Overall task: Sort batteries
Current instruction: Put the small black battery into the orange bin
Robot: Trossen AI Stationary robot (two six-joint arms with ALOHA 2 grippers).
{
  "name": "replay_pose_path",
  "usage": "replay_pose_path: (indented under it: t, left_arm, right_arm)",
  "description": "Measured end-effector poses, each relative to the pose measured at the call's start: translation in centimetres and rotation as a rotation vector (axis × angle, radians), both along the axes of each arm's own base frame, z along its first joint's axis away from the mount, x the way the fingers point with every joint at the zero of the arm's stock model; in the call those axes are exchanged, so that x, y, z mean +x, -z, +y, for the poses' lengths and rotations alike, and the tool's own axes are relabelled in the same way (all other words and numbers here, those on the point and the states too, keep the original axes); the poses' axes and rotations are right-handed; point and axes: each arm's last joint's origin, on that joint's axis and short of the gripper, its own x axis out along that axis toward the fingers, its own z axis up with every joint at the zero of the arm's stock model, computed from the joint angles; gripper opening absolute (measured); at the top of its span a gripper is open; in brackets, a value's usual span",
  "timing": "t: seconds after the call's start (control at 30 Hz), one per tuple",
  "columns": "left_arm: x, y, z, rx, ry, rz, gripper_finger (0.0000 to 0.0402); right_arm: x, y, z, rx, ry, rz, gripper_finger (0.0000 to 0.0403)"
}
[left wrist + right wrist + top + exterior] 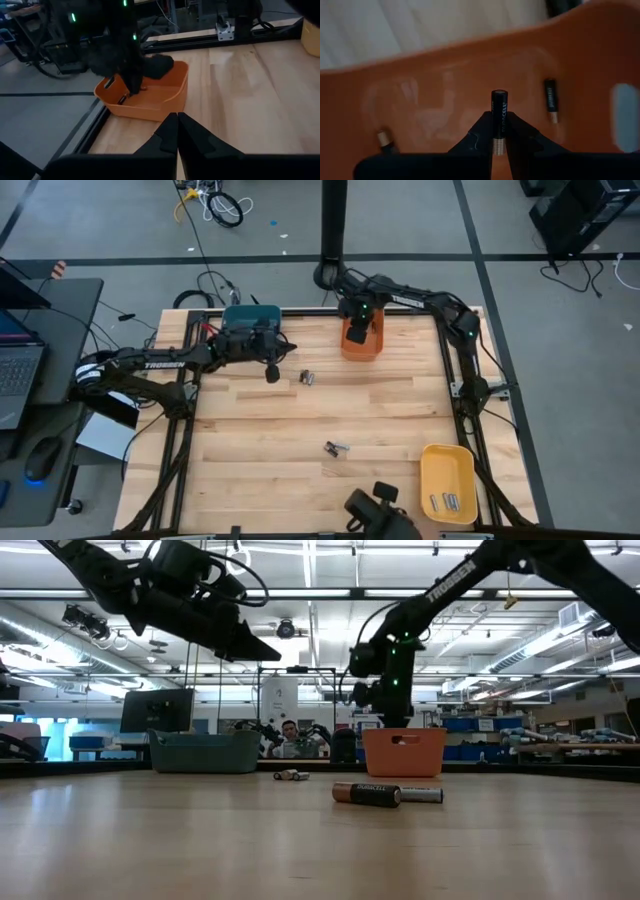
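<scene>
1. One small black battery with a copper-coloured end is pinched between the two dark fingers of the right gripper, and the gripper is closed on it.
2. That battery hangs over the inside of the orange plastic bin, where two more small dark batteries lie: one to one side of the held battery and one to the other side.
3. The orange bin stands at the far edge of the wooden worktop, with the right gripper dipping into it from above.
4. Two small batteries lie close together on the worktop, near the left gripper.
5. Two more batteries, a black and copper one and a silvery one, lie touching near the middle of the worktop.
6. Some small silvery batteries lie in a yellow plastic bin at the near right corner.
7. A teal plastic bin stands at the far edge, left of the orange bin.
8. The left gripper hangs in the air just in front of the teal bin, shut tight with nothing in it.
</scene>
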Motion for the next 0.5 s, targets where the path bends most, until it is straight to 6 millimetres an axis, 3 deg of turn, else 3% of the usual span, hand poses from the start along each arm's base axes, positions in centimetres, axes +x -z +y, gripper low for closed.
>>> replay_pose_path:
  t: [0.23, 0.5]
  left_arm:
    - [-0.1, 0.0, 0.3, 0.008, -0.008, 0.003, 0.0014]
    - [-0.1, 0.0, 0.3, 0.008, -0.006, 0.004, 0.0014]
  right_arm:
    - [0.0, 3.6, -1.0, 0.057, 0.012, 0.063, 0.0043]
    - [0.2, 4.1, -1.1, 0.065, 0.013, 0.052, 0.0053]
